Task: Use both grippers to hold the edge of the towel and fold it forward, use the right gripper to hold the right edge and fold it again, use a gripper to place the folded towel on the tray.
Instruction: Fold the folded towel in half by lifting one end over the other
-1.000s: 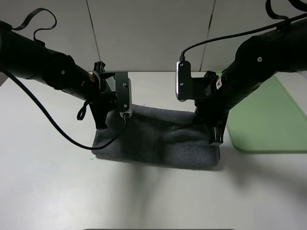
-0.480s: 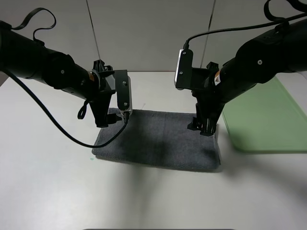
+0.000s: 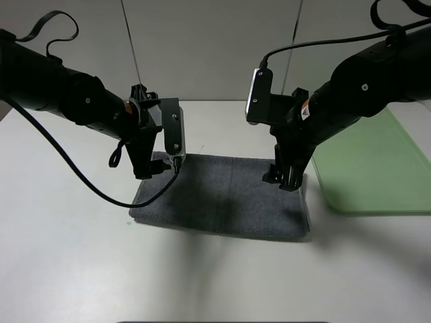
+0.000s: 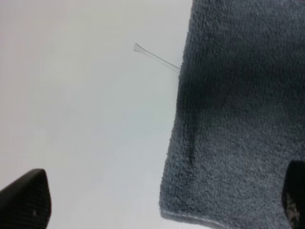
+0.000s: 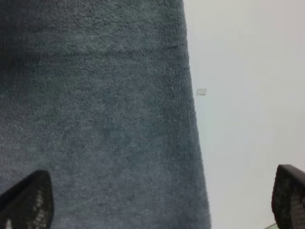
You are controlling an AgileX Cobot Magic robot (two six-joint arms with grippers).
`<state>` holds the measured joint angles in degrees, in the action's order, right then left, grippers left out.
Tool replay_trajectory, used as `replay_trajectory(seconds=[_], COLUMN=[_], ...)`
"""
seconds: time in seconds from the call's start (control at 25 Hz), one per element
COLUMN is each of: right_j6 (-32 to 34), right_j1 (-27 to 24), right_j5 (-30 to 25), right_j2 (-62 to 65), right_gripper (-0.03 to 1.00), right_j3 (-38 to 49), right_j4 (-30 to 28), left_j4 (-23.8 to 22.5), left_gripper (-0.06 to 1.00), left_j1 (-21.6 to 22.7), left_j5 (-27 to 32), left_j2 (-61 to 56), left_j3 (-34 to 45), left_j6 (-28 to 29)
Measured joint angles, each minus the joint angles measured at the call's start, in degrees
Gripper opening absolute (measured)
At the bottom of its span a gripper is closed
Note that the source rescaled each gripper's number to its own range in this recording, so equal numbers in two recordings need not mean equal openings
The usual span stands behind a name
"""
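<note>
Grey terry lies flat on the white table (image 3: 67,262): the towel (image 3: 222,202) looks doubled over once, though from above the layers are hard to count.

The left gripper (image 3: 143,173) hangs just over the towel's far left corner. Its jaws are spread wide and hold nothing. In the left wrist view one fingertip (image 4: 26,200) sits over bare table, the other (image 4: 295,193) over cloth, and the towel's hem runs between them. A thin clear plastic strand (image 4: 157,57) pokes out from that edge. If this arm stays low while the cloth is folded across, the moving half could drape onto its fingers or snag there.

The right gripper (image 3: 285,180) hovers above the far right corner, jaws equally wide and empty. One fingertip (image 5: 26,200) is over the towel and the other (image 5: 290,195) is past its edge, over table. A small pale scrap (image 5: 201,92) lies on the table just outside the hem. The main risk sits here. A shallow pinch may catch only the top layer, so the fold peels open instead of carrying over. A grip at one corner alone could drag the towel askew on the smooth table.

The green tray (image 3: 377,175) lies just beyond this gripper's outer side, close to the towel's right edge. A wide swing could nudge its rim.
</note>
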<state>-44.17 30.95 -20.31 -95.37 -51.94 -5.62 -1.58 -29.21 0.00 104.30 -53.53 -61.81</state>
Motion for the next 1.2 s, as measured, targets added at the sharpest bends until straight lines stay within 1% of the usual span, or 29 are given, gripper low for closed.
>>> replay_trajectory(seconds=[0.16,0.28,0.36,0.48,0.64,0.76,0.88,0.96,1.08,1.2], right_j6=[4.17,8.32,11.04,14.62,18.75,21.05,23.12,24.54,25.86,26.24], right_j1=[0.0,0.0,0.0,0.0,0.0,0.0,0.0,0.0,0.0,0.0], right_j5=[-1.52,-1.94,-3.18,-5.28,-8.06,-9.52,-10.96,-12.04,-14.22,-16.29], right_j2=[0.4,1.84,2.97,4.88,7.2,8.22,9.05,9.33,9.58,9.75], right_gripper=[1.0,1.0,1.0,1.0,1.0,1.0,1.0,1.0,1.0,1.0], right_j3=[0.0,0.0,0.0,0.0,0.0,0.0,0.0,0.0,0.0,0.0], right_j4=[-0.12,-0.18,-0.18,-0.18,-0.12,0.53,2.7,5.01,8.75,11.79], left_j4=[0.01,0.01,0.01,0.06,0.06,0.06,0.06,0.06,0.06,0.48], left_gripper=[0.98,0.98,0.98,0.98,0.98,0.98,0.98,0.98,0.98,0.98], left_j1=[0.0,0.0,0.0,0.0,0.0,0.0,0.0,0.0,0.0,0.0], left_j5=[2.3,4.48,6.6,12.38,23.9,33.06,41.73,45.94,50.22,52.03], left_j2=[-3.62,-7.57,-10.23,-13.71,-18.94,-23.68,-28.66,-31.85,-37.27,-43.02], left_j3=[0.0,0.0,-0.07,-0.07,-0.07,-0.07,-0.07,-0.07,-0.07,-0.07], left_j6=[1.02,3.65,5.88,8.11,11.32,16.89,24.6,30.63,39.07,46.22])
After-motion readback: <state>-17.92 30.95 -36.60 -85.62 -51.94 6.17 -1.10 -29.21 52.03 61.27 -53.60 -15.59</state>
